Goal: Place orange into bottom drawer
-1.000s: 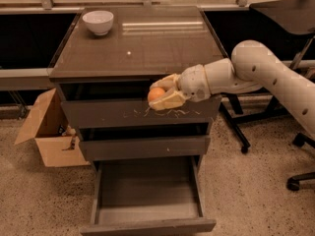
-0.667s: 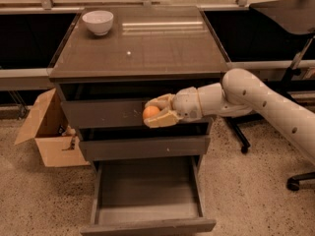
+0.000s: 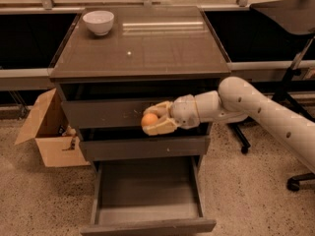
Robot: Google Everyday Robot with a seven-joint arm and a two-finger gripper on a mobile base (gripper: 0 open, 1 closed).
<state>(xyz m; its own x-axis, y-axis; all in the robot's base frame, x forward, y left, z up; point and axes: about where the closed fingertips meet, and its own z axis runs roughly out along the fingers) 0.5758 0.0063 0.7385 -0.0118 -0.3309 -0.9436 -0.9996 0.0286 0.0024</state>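
Observation:
My gripper [image 3: 153, 119] is shut on the orange [image 3: 149, 119], a small round orange fruit. It holds the orange in front of the top drawer's scratched front panel, above the middle drawer [image 3: 142, 147]. The bottom drawer [image 3: 147, 226] is pulled out wide open below, its grey tray showing nothing inside. The orange hangs above the back part of that tray. My white arm reaches in from the right.
A white bowl [image 3: 98, 22] stands at the back left of the cabinet top [image 3: 147, 48]. An open cardboard box [image 3: 49, 132] sits on the floor to the left. Office chair legs [image 3: 295, 181] stand at the right.
My gripper with the orange has moved down and slightly left, from the top drawer's upper front toward the gap above the middle drawer.

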